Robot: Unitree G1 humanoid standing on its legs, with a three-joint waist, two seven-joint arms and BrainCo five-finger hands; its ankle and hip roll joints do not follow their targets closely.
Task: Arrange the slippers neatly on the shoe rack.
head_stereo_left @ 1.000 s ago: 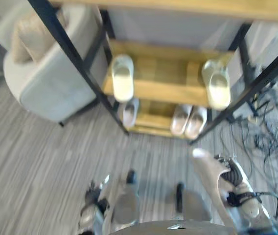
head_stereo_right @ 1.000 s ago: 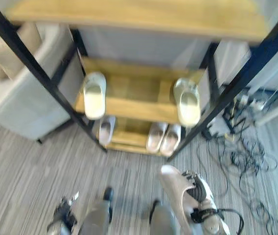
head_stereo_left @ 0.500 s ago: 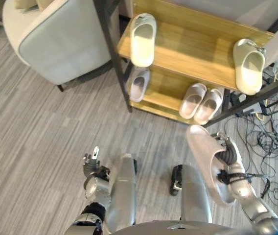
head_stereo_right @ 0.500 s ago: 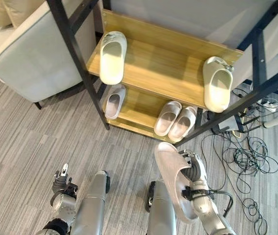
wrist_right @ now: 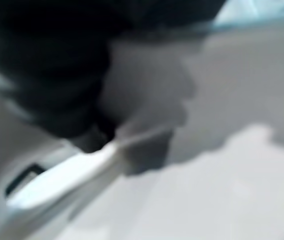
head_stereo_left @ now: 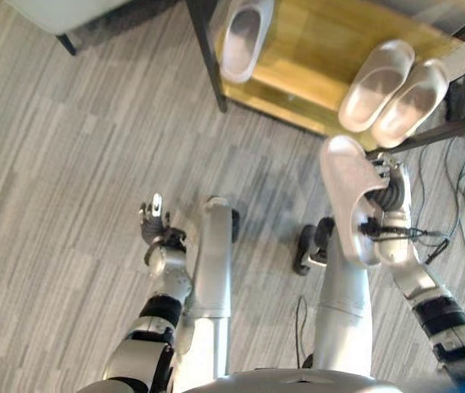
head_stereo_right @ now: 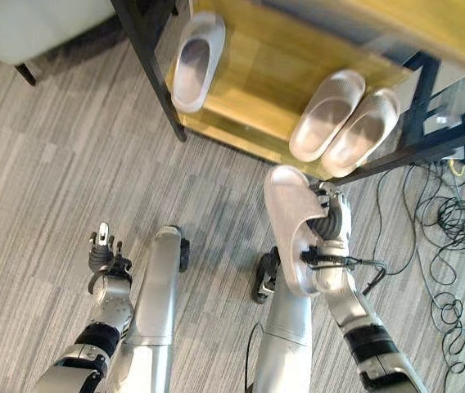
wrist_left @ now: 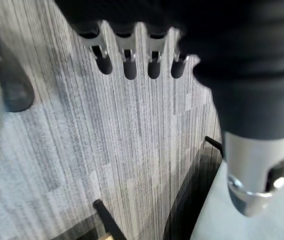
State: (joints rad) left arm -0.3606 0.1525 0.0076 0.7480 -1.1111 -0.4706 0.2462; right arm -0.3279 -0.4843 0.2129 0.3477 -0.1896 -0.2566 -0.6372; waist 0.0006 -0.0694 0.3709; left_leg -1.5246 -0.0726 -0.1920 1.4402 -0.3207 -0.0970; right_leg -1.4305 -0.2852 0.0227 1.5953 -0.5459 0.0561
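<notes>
Two silver-grey metal arms with black bands near the elbows end in dark, ribbed wrist covers. The left hand (head_stereo_left: pixel 154 223) has slim silver fingers (wrist_left: pixel 127 56) capped with dark rounded tips, and a stout silver thumb with round screw-like fittings. The right hand (head_stereo_right: pixel 327 233) is built likewise, with a thin black cable looping from its wrist.

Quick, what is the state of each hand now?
Left hand: open, fingers straight, holding nothing, over the floor.
Right hand: shut on a pale slipper, in front of the shoe rack.
</notes>
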